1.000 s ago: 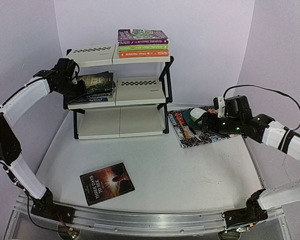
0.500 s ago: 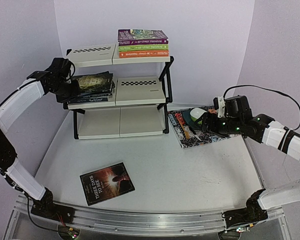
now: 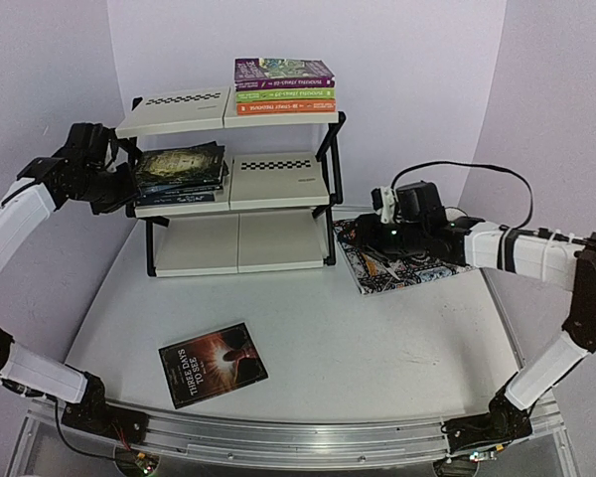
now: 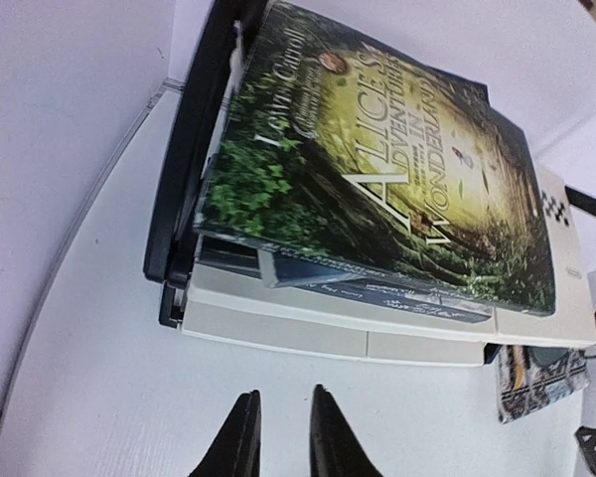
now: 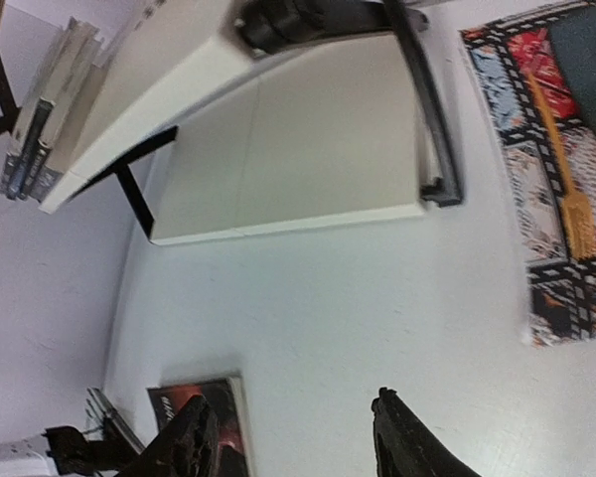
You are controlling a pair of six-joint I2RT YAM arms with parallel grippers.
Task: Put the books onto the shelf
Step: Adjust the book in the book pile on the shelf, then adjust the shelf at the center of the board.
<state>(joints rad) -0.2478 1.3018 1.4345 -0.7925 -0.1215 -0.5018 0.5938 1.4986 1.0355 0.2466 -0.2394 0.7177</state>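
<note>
A white table [image 3: 377, 338] sits closed in by pale lilac walls. At the back stands the shelf [image 3: 278, 171], with one stack of books [image 3: 283, 86] on its top tier and another pile [image 3: 179, 167] at the left end of the middle tier. Only the left wrist view lets me read the pile's green-gold cover [image 4: 377, 189]: Alice's Adventures in Wonderland. A patterned mat [image 3: 363, 260] lies right of the shelf. A black book [image 3: 213, 363] lies flat near the front edge. The left gripper [image 4: 281, 437] is barely parted and empty; the right gripper [image 5: 296, 447] is spread wide and empty.

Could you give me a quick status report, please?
Left gripper barely open, empty, beside shelf. Right gripper open, empty. One book lies on table, off shelf. Nothing in its way.
</note>
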